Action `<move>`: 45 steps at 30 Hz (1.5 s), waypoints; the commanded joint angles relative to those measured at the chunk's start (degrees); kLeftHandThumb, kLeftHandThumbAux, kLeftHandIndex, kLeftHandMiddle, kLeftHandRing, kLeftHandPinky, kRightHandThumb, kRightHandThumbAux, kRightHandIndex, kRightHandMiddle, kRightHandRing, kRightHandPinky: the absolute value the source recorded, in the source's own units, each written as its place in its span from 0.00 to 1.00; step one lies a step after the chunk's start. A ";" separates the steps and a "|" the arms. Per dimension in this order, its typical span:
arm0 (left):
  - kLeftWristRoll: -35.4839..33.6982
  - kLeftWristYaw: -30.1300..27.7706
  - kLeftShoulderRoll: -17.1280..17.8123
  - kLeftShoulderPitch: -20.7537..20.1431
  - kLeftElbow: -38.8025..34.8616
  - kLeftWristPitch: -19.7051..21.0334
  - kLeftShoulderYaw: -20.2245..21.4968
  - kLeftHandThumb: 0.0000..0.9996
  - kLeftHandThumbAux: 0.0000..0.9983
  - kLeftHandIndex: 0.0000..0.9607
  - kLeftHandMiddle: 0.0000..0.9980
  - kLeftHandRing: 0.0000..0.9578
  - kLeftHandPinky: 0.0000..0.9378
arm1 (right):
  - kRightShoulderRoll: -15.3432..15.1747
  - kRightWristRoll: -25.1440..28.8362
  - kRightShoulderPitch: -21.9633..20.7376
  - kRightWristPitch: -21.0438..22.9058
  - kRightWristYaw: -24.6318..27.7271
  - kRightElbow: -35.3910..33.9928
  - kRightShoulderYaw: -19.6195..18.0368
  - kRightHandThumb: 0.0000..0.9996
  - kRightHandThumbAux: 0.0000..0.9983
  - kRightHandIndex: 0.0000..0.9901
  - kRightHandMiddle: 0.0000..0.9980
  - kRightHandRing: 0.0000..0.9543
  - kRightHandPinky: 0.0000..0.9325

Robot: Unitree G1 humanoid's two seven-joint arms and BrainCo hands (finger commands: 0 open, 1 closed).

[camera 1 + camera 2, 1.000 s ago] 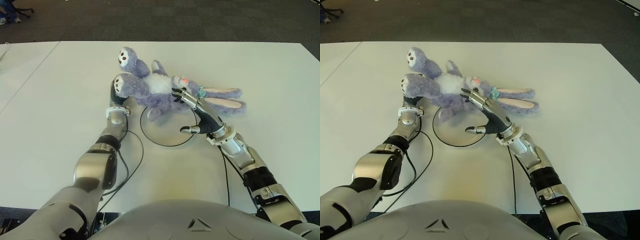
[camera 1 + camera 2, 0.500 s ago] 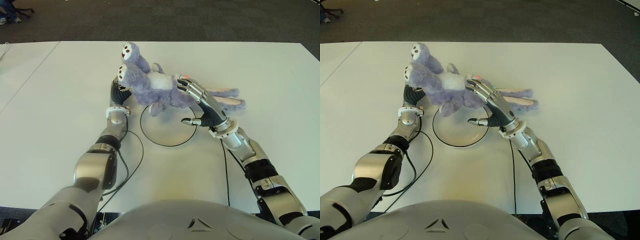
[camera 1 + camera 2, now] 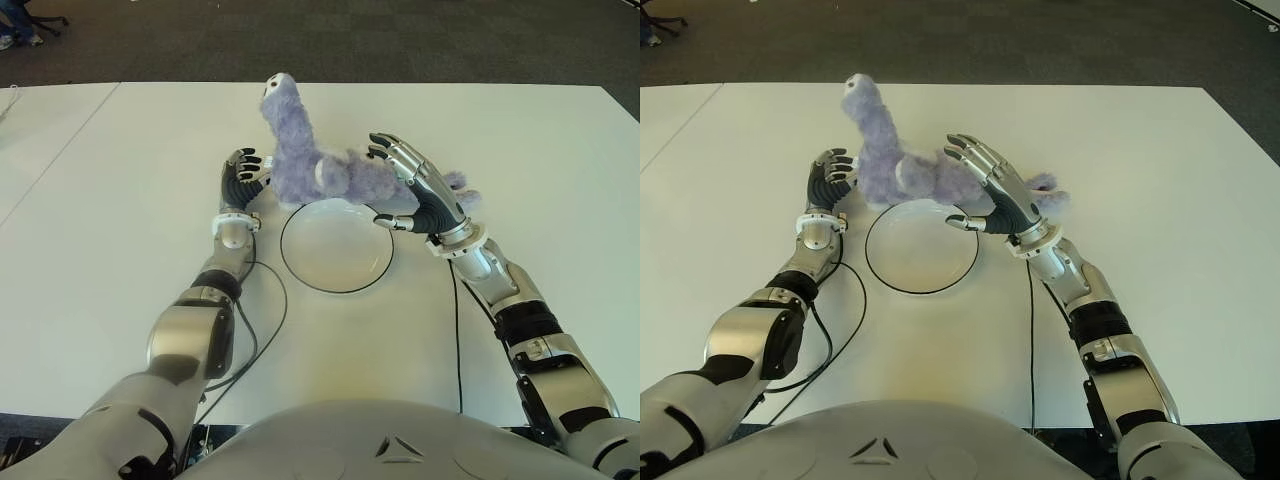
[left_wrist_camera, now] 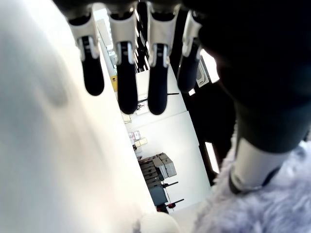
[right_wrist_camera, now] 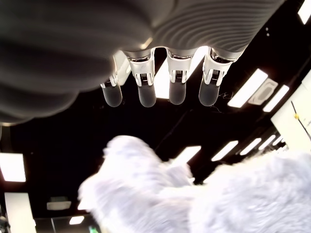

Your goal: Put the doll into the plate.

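Left robot hand (image 3: pixel 240 178): fingers spread, thumb against the fur of the purple plush rabbit (image 3: pixel 325 165), at the plate's 10 o'clock. Right robot hand (image 3: pixel 415 190): fingers extended and apart, cupped against the rabbit's other side at the plate's 2 o'clock; not closed on it. You see the rabbit between both palms, one leg pointing up, its body over the far rim of the white plate (image 3: pixel 336 247) on the table (image 3: pixel 120 200).

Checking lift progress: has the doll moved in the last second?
Yes. The doll was lying flat beyond the plate; now it is tipped up at the plate's far rim, one leg raised.
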 commanded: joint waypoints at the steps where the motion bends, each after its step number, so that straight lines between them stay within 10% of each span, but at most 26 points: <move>1: 1.08 -0.29 -4.34 10.81 7.40 7.06 -1.53 0.00 0.71 0.29 0.35 0.36 0.31 | -0.60 2.81 -3.72 -0.72 0.94 2.02 -1.21 0.21 0.18 0.00 0.00 0.00 0.00; 45: 1.22 1.21 -4.67 10.35 7.47 7.98 -2.76 0.00 0.68 0.28 0.35 0.36 0.33 | -3.65 9.42 -11.12 -0.08 6.23 3.62 -6.92 0.18 0.27 0.01 0.00 0.00 0.00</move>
